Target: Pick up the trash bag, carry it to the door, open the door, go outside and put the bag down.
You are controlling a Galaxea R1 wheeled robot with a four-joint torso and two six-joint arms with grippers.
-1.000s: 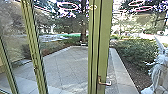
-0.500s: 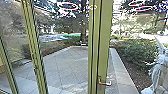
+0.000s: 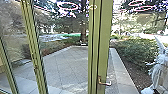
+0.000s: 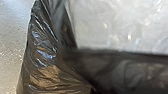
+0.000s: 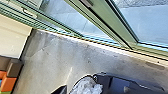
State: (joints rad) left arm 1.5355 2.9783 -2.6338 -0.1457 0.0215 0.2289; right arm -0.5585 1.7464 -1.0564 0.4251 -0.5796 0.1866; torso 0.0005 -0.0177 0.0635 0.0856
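Observation:
The glass door's green frame point(image 3: 104, 37) stands upright in front of me in the head view, with a metal lever handle point(image 3: 105, 83) low on it. Black glossy plastic of the trash bag point(image 4: 43, 52) hangs in creases close to the camera in the left wrist view; what grips it there is hidden. In the right wrist view the green door frame point(image 5: 110, 22) meets the floor along a pale sill.
Beyond the glass lie a paved terrace point(image 3: 67, 62), a light stone edging point(image 3: 122, 72), a bush point(image 3: 135, 51) and a pale statue point(image 3: 158, 70) at the right. Colored blocks point(image 5: 8, 83) and a whitish crumpled thing point(image 5: 86, 87) appear in the right wrist view.

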